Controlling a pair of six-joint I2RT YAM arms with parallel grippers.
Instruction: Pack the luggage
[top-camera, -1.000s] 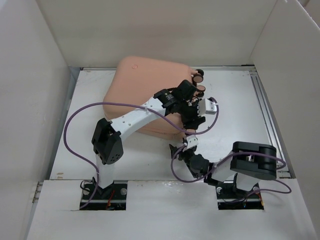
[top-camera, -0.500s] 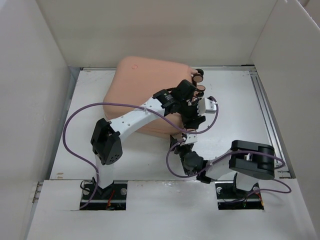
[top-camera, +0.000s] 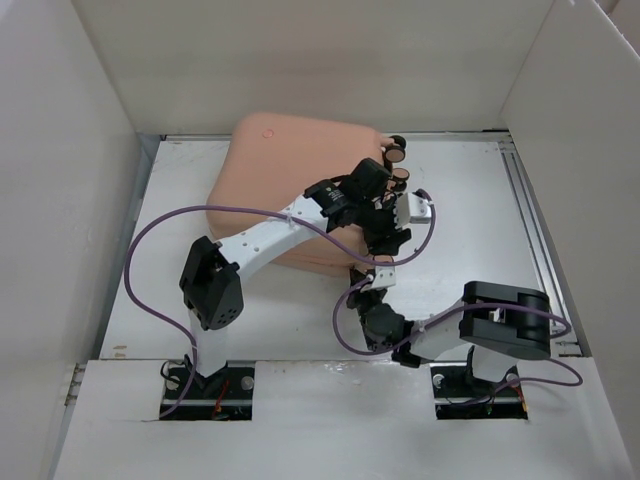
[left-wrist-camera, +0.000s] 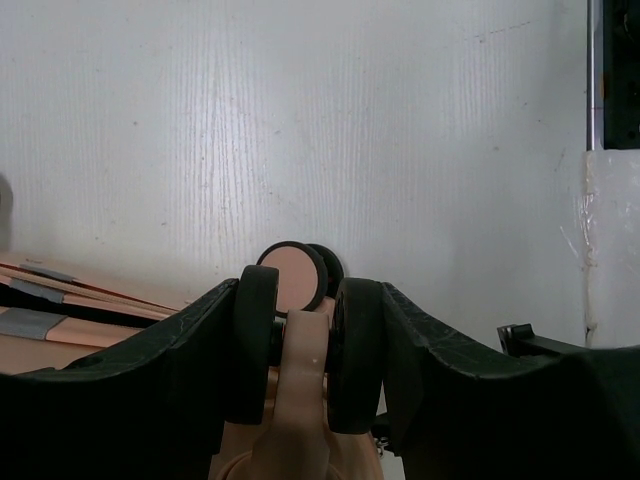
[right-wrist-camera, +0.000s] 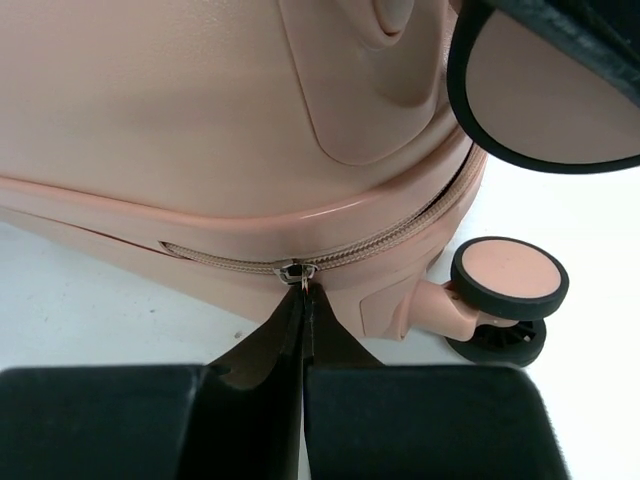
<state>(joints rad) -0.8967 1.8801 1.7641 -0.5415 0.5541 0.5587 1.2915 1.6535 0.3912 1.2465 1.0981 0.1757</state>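
The peach-pink luggage (top-camera: 290, 170) lies closed on the table at the back centre, its wheels (top-camera: 397, 153) pointing right. My left gripper (top-camera: 390, 205) reaches over its right end. In the left wrist view the left gripper (left-wrist-camera: 303, 297) is shut on a black twin wheel (left-wrist-camera: 355, 350) and its peach bracket. Another wheel (left-wrist-camera: 292, 278) shows just beyond. My right gripper (top-camera: 362, 287) is at the luggage's near side. In the right wrist view the right gripper (right-wrist-camera: 303, 293) is shut on the small metal zipper pull (right-wrist-camera: 299, 272) of the peach zipper, left of a corner wheel (right-wrist-camera: 508, 277).
White walls (top-camera: 60, 200) enclose the table on three sides. A metal rail (top-camera: 530, 230) runs along the right edge. Purple cables (top-camera: 150, 260) loop off both arms. The luggage shell (right-wrist-camera: 200, 110) fills the upper left of the right wrist view.
The right arm has risen a little at the luggage's near side, and its jaws have gone from open to shut on the zipper pull. The left arm has held still.
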